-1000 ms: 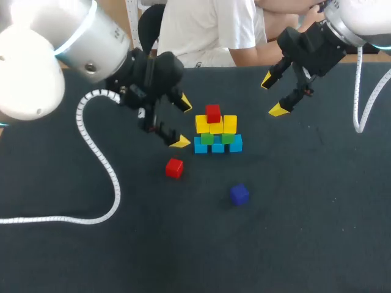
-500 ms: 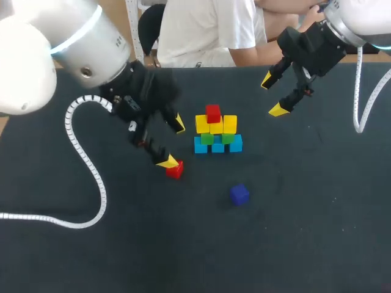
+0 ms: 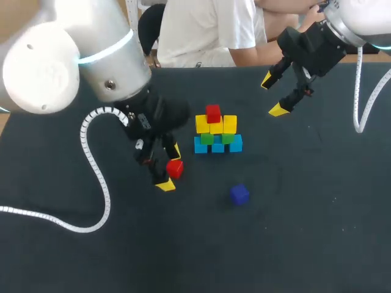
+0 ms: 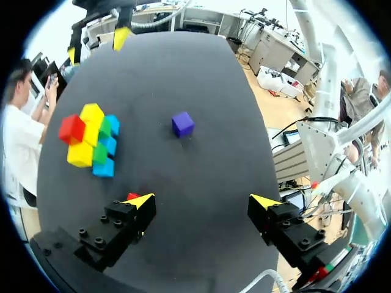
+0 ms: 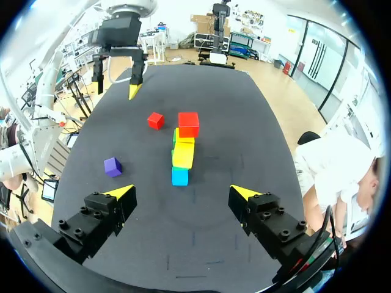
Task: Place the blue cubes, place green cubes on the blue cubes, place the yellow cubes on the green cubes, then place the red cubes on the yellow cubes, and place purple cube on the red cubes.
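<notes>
A cube stack stands mid-table: a blue row (image 3: 218,146), green cubes (image 3: 208,138), yellow cubes (image 3: 230,124) and one red cube (image 3: 212,113) on top. A loose red cube (image 3: 175,168) lies to its front left. My left gripper (image 3: 169,168) is open and is still well above it. In the left wrist view that red cube (image 4: 132,196) peeks from behind one fingertip (image 4: 142,200), mostly hidden. The purple cube (image 3: 239,194) sits alone nearer the front, ahead of the left gripper (image 4: 201,204). My right gripper (image 3: 273,94) hangs open and empty above the table, behind and right of the stack (image 5: 183,146).
The dark table (image 3: 293,213) is bare to the right of the stack. The left arm's white cable (image 3: 91,159) loops over the table's left side. A person sits beyond the far edge, not touching the table.
My left gripper has swung from beside the stack toward the front, coming down toward the loose red cube. The right arm and all cubes have stayed in place.
</notes>
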You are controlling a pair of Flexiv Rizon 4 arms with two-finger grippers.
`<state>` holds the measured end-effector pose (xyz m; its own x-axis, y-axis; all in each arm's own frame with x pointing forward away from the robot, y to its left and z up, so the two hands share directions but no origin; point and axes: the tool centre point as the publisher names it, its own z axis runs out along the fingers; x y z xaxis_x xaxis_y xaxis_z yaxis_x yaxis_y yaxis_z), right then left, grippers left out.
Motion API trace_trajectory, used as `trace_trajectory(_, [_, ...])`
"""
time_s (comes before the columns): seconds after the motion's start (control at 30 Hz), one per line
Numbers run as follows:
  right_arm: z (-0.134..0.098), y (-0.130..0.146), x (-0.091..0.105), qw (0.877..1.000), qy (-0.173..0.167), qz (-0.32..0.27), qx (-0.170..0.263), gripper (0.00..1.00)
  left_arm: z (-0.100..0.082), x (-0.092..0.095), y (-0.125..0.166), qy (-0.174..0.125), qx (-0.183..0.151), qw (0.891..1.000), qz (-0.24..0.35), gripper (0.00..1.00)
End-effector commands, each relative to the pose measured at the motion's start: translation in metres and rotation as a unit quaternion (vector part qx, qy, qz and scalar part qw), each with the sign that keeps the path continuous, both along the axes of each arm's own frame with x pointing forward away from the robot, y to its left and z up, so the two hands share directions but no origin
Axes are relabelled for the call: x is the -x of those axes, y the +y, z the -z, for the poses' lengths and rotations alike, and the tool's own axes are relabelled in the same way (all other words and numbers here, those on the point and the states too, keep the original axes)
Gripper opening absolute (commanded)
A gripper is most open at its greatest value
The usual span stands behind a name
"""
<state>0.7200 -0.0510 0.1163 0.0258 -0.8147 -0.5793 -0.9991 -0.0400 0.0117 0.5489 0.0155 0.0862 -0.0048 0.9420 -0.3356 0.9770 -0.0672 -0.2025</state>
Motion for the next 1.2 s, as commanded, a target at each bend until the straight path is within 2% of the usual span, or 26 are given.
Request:
trace_trajectory(0.03, [0.000,0.000,0.000,1.000,0.000,0.000,-0.001,1.00,0.009,-0.001,-0.004,0.004,-0.014,1.000,0.000,1.00])
trace_trajectory(0.23, [0.000,0.000,0.000,1.000,0.000,0.000,-0.001,1.00,0.018,-0.005,-0.002,-0.005,-0.030,0.999,-0.009,1.00])
trace_trajectory(0.4, [0.000,0.000,0.000,1.000,0.000,0.000,-0.001,1.00,0.028,-0.012,0.003,-0.013,-0.032,0.999,-0.029,1.00])
trace_trajectory(0.77, [0.000,0.000,0.000,1.000,0.000,0.000,-0.001,1.00,0.044,-0.028,-0.001,-0.002,-0.035,0.999,-0.017,1.00])
trace_trajectory(1.2, [0.000,0.000,0.000,1.000,0.000,0.000,-0.001,1.00,0.048,-0.042,0.006,0.003,-0.049,0.999,-0.019,1.00])
